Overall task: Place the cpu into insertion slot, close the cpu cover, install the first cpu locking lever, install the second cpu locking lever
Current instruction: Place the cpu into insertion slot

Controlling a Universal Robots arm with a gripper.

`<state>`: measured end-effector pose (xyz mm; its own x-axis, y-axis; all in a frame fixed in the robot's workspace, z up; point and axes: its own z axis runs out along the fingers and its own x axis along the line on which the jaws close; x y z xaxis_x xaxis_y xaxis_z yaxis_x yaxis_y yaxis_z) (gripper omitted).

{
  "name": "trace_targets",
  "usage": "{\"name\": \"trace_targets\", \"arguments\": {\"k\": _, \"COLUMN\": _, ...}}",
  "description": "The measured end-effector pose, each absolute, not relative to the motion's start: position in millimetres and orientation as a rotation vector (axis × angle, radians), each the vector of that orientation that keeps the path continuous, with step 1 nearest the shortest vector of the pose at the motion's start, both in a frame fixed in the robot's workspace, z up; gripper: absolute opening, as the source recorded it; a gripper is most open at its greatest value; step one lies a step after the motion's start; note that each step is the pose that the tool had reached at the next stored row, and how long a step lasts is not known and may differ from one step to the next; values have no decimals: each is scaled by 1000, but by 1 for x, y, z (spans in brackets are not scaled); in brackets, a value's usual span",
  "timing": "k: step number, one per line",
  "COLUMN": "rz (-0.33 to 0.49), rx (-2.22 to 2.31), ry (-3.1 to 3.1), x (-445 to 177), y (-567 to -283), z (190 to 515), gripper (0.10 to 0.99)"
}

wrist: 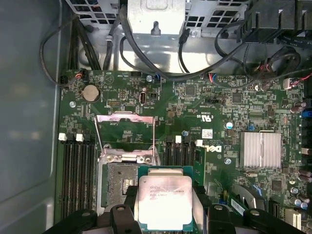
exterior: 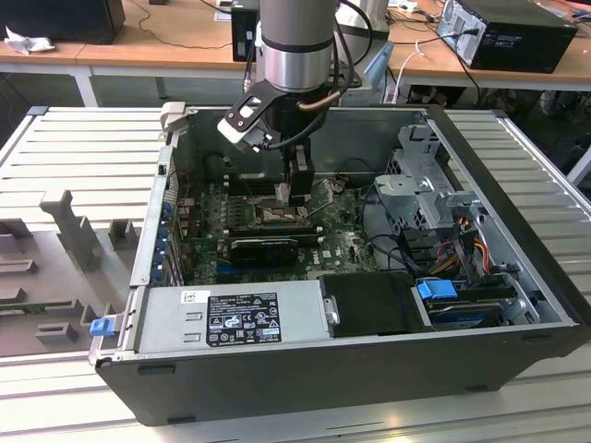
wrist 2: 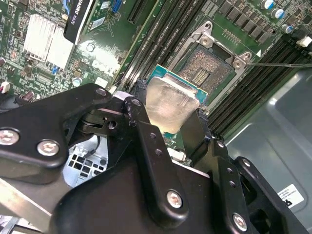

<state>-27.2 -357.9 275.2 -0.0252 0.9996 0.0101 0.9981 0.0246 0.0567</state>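
**Chip pinched beside the open socket**

The hand [wrist: 165, 199] pinches the cpu [wrist: 165, 204] by two opposite edges, metal top up and level, which leaves its underside free to drop into place. In the first wrist view the chip overlaps one edge of the insertion slot [wrist: 118, 183] and looks offset and not yet seated. The cpu cover [wrist: 126, 156] stands swung back on its hinge, so the contact field is bare for the chip. In the exterior view the arm reaches down into the computer case [exterior: 277, 369], which lies open-side-up on the table [exterior: 83, 157]
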Motion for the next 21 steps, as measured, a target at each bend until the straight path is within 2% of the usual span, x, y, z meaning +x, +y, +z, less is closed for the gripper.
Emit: {"name": "trace_targets", "arguments": {"k": 21, "rz": 71, "rx": 2182, "ry": 2216, "x": -27, "y": -355, "z": 250, "gripper": 525}}
